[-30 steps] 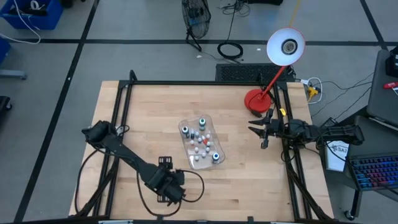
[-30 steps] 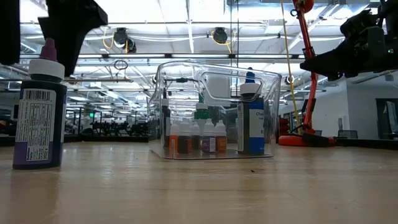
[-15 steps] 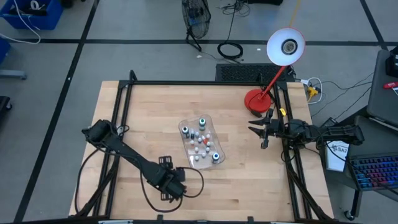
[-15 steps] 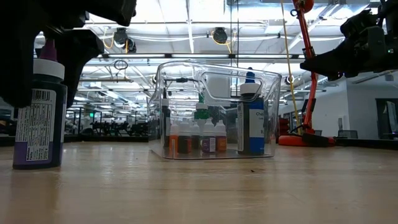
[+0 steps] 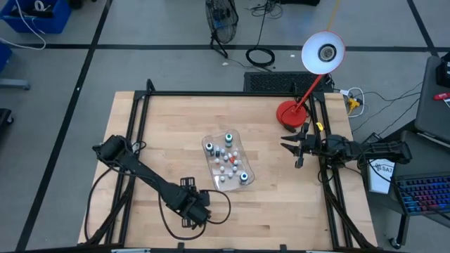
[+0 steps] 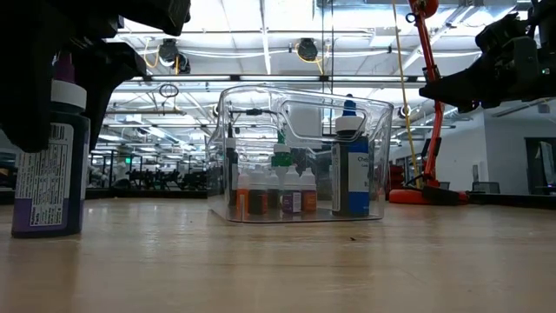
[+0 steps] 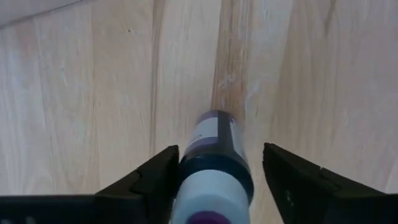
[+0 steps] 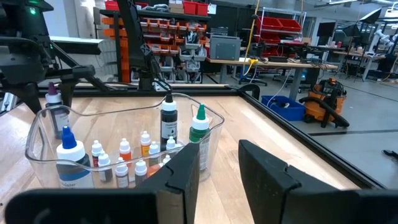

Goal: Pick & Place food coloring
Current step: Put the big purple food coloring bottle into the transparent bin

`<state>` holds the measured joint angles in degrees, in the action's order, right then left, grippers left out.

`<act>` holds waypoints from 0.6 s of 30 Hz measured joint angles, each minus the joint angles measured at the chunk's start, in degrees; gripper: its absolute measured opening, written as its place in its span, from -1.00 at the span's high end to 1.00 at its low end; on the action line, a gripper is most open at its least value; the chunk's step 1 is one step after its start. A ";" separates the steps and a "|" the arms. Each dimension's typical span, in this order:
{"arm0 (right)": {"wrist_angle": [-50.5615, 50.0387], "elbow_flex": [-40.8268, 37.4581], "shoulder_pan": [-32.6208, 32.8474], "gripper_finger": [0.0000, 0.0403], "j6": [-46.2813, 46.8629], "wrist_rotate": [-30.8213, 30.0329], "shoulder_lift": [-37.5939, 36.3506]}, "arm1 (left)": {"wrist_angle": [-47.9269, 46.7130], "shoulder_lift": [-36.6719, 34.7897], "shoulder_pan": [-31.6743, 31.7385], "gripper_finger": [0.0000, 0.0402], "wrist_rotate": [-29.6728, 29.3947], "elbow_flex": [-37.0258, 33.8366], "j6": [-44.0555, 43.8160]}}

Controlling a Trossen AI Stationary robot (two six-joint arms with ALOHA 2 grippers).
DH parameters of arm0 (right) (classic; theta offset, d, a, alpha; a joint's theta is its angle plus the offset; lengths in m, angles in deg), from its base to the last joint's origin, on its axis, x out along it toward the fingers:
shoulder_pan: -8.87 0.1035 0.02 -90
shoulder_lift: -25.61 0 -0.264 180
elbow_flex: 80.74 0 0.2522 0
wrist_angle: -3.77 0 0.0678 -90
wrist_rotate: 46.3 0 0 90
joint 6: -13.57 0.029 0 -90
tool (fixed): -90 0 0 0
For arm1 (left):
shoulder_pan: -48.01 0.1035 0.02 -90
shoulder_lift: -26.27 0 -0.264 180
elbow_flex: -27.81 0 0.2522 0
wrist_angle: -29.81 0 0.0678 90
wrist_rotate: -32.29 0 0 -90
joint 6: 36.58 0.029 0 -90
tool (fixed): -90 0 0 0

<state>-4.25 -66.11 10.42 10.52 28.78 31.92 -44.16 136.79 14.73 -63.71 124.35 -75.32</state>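
The left arm runs from its base at mid-left of the high view down toward the lower centre, where the left gripper (image 5: 194,209) points at the tabletop with its fingers (image 7: 155,177) about half open. The right arm lies stretched in from the right edge, level, its right gripper (image 5: 290,148) held at centre right, fingers (image 8: 186,169) parted.

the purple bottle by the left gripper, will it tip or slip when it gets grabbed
The purple bottle is tall and narrow on a small base, and it already looks slightly tilted in the low view, so it may tip. Its round, smooth body could slip or twist between the fingers. The left gripper straddles it near the white cap, which is probably a steadying hold.
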 joint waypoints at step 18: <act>0.00 -0.02 0.00 0.50 0.00 0.02 0.00 | -7.57 0.09 3.28 0.28 0.87 12.34 4.67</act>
<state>-4.25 -66.13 10.41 10.52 28.80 31.92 -51.72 136.87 18.01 -62.84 136.69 -70.65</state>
